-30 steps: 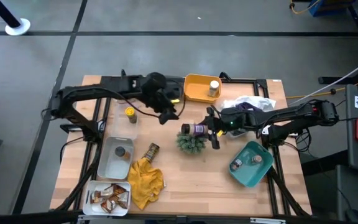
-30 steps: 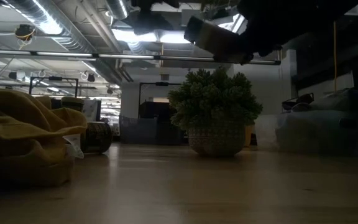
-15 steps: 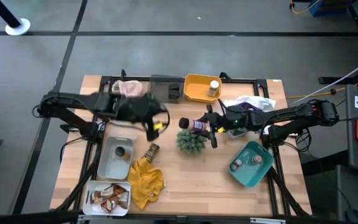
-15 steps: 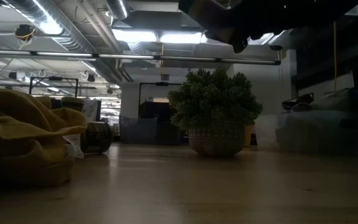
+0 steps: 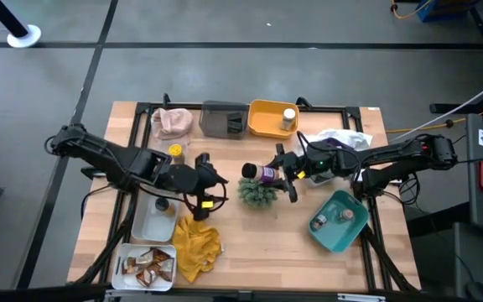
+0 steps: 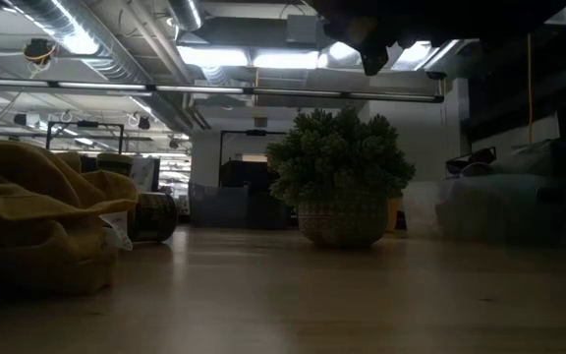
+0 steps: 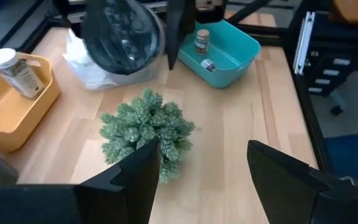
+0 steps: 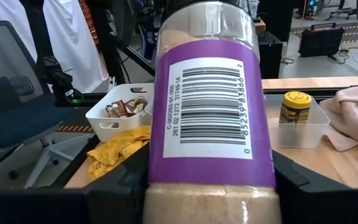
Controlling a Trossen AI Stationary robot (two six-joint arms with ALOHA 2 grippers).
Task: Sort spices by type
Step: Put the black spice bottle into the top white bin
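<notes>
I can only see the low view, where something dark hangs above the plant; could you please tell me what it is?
Observer: It is the right gripper, shut on a purple-labelled jar held sideways over the plant.
Operator: Thank you. Where is the left gripper?
Observer: The left gripper is open and empty, on the plant's other side.
Operator: Is anything in a bin on the right?
Observer: The teal bin holds two small jars.

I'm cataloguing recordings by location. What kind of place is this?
Probably a robotics lab or workshop: exposed ceiling ducts, a wooden table with sorting bins like the teal bin, and an office chair nearby.
</notes>
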